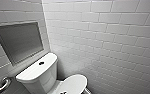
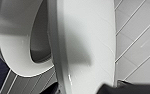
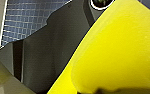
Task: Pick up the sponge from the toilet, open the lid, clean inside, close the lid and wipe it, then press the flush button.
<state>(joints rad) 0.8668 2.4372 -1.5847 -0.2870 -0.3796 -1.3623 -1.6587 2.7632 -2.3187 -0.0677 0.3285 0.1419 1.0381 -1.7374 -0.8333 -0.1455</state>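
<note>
Sponge: small bright-yellow block sponge (image 3: 116, 50) sits right up against the R wrist cam, off the toilet, w/ blue small-tile floor (image 3: 28, 20) behind it.
R gripper: R gripper (image 3: 102, 90) fingers judged clamped on sponge. A dark bit sits at the sponge's near edge.
L gripper: dark part of L gripper (image 2: 116, 89) is at the lid's rim. Grip state: can't tell.
Lid: smooth glossy white oval plastic lid (image 2: 88, 42) stands clear of white seat ring (image 2: 13, 52). The gap betw. them shows the dark bowl opening. Judged part-raised, not yet back against tank.
Toilet: white glossy ceramic toilet (image 1: 38, 75) w/ rect. tank. Small dark round flush button (image 1: 41, 63) is at centre of tank top.
Risk 1: lid could drop back onto ring if L contact slips. Plastic is glossy and the rim thin, so little to bear on.
Risk 2: sponge is soft and could twist or pull out when rubbed on the bowl wall.
Risk 3: if R arm goes in w/ lid only part-up, lid edge could catch the wrist.
Edges: lid rim is thin & curved, ring inner edge rounded, tank top round-cornered.
Room: white brick-tile wall (image 1: 111, 37) is close on the bowl's far side. Recessed grey wall niche (image 1: 18, 41) & metal grab bar (image 1: 4, 83) are on the tank side. Open room is above the bowl, toward the robot.
</note>
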